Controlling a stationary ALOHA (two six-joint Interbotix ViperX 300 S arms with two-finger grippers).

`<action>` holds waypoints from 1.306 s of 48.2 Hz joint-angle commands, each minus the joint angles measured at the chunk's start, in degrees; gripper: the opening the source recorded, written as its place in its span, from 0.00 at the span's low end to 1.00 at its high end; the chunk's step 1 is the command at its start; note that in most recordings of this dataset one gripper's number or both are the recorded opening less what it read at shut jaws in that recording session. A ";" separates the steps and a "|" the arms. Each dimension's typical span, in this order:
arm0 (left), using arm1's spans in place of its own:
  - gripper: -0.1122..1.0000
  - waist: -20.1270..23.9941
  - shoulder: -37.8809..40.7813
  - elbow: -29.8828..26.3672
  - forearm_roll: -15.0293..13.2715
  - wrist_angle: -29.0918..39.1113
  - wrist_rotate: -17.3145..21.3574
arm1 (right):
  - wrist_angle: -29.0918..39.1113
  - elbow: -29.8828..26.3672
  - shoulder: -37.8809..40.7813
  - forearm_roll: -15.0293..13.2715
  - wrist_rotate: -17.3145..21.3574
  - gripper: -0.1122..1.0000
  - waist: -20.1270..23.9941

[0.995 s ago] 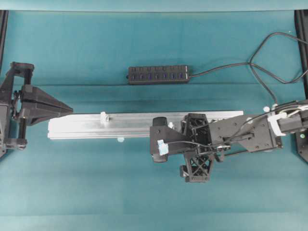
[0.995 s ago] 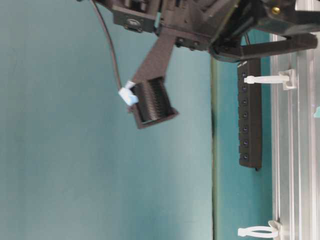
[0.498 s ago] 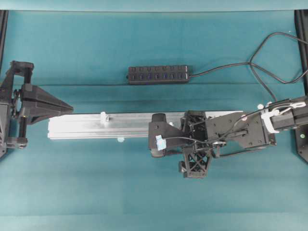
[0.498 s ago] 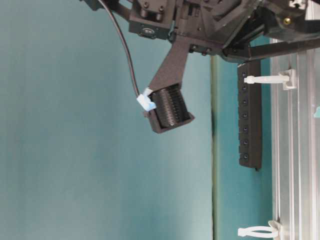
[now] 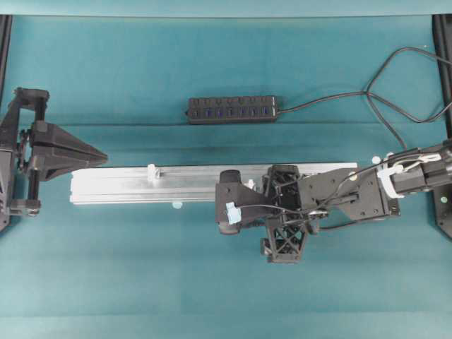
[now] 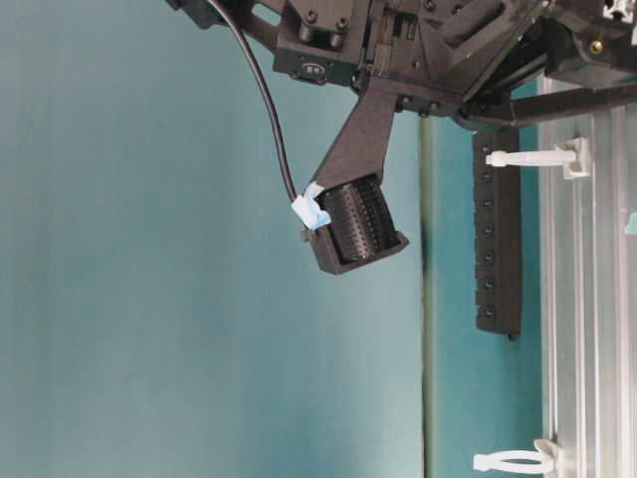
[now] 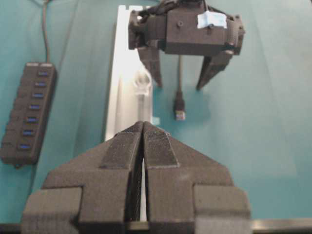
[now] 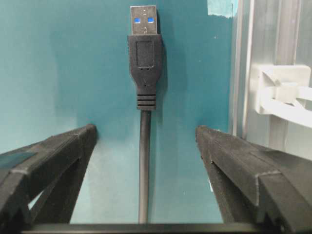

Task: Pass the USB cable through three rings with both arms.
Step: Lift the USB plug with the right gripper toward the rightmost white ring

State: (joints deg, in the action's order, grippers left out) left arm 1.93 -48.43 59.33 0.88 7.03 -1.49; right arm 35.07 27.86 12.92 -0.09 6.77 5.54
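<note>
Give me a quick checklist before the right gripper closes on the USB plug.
1. Right gripper open: ok.
2. USB cable centred between the fingers: ok.
3. Plug lying flat, metal tip pointing away: ok.
4. Fingers low enough to pinch the cord: cannot tell.
5. Aluminium rail and its ring beside the right-hand finger, clear of it: ok.
6. Left gripper shut, parked at the rail's end: ok.

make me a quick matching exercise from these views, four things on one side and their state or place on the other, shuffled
Things:
1. left gripper
2. right gripper
3. USB plug
4. multi-port hub

States or places:
A. lying on the cloth between two spread fingers
B. beyond the rail, cord trailing off to the right in the overhead view
C. fingers pressed together, holding nothing
D. fingers spread wide, straddling the cable

Pairs: 1-C, 2-D, 3-A, 4-B
</note>
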 commanded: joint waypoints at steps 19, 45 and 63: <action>0.12 0.09 0.09 -1.49 0.09 -0.53 0.09 | -0.18 -0.53 0.79 -0.62 -0.53 0.56 -0.35; 0.12 0.09 -0.09 -1.49 0.09 -0.53 0.09 | 1.05 -0.53 0.88 -0.62 -0.26 0.16 -1.05; 0.12 0.09 -0.18 -1.67 0.09 -0.53 0.09 | 1.93 -0.53 0.88 -0.53 -0.53 0.03 -0.97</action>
State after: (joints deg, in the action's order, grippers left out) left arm 1.93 -48.69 59.33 0.79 7.03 -1.49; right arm 36.83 27.07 13.54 -0.26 6.68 5.27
